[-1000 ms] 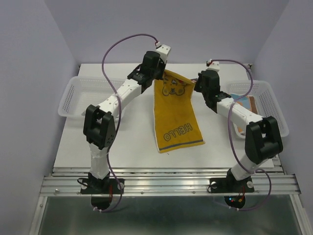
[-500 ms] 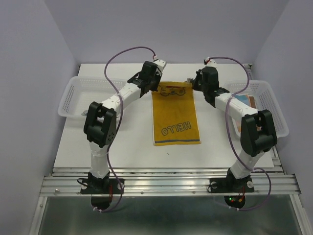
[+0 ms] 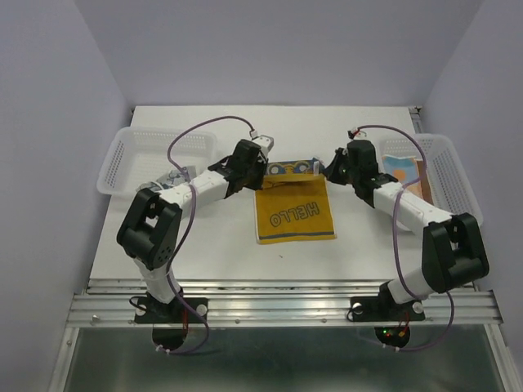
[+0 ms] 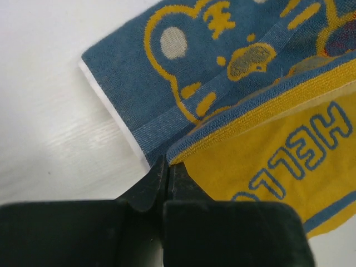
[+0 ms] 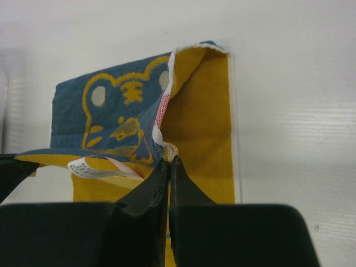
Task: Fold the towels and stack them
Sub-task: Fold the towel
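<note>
Only the wrist views show clearly the blue bear side of the yellow towel (image 4: 261,144), turned over. Left claw (image 4: 167,166) and right claw (image 5: 169,162) each pinch a far corner; it lies mid-counter (image 3: 204,245).

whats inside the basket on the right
In the right basket lie a peach-orange and blue towel and, beside it, a brown strip, perhaps another cloth. The right arm covers the basket's near part, so whatever lies there is hidden.

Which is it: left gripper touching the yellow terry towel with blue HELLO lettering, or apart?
Touching. Left wrist view: left gripper pinched shut on the yellow terry towel corner.
</note>
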You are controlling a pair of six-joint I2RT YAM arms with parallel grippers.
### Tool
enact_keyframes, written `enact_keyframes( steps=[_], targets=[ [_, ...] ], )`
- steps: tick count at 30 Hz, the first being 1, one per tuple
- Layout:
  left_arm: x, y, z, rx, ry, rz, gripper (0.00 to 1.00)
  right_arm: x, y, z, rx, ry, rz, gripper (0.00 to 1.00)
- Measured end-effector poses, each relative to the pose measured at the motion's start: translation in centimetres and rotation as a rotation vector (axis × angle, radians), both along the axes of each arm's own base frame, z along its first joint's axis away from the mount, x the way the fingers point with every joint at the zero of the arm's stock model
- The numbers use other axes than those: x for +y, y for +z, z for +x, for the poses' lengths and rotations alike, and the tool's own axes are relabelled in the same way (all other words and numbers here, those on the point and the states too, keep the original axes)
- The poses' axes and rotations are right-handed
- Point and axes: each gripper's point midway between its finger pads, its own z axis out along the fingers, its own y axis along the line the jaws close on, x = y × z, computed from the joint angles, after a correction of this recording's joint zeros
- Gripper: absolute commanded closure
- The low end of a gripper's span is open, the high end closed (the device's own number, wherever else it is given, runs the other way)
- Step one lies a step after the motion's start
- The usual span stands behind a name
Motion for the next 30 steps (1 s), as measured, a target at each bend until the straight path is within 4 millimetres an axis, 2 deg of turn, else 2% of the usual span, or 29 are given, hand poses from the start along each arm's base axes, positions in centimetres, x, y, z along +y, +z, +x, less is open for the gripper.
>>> enact_keyframes(
  steps=[4, 7, 14, 19, 23, 26, 30],
  targets=[
    [-0.6, -1.3, -2.5, 0.030, -0.005, -0.004, 1.00, -0.3, -0.6, -2.9, 0.038, 0.001, 0.013, 0.99],
    [-0.7, -1.5, -4.3, 0.035, 0.002, -0.012, 1.00, -0.4, -0.9, -4.7, 0.057, 0.001, 0.022, 0.99],
    [-0.3, -0.3, -5.6, 0.017, 0.040, -0.067, 1.00, 0.2, -2.6, -8.4, 0.125, 0.023, 0.043, 0.99],
    [-0.5, -0.5, -6.9, 0.027, 0.043, -0.078, 1.00, 0.4, -3.3, -9.7, 0.159, 0.028, 0.042, 0.99],
    [-0.7, -0.8, -8.5, 0.039, 0.031, -0.079, 1.00, 0.2, -2.8, -10.3, 0.159, 0.023, 0.049, 0.99],
    [-0.7, -0.3, -9.4, 0.039, 0.028, -0.096, 1.00, 0.0, -2.4, -10.7, 0.156, 0.018, 0.053, 0.99],
    [-0.9, 0.8, -9.6, 0.026, 0.033, -0.126, 1.00, -0.2, -3.0, -11.9, 0.182, 0.019, 0.050, 0.99]
  ],
)
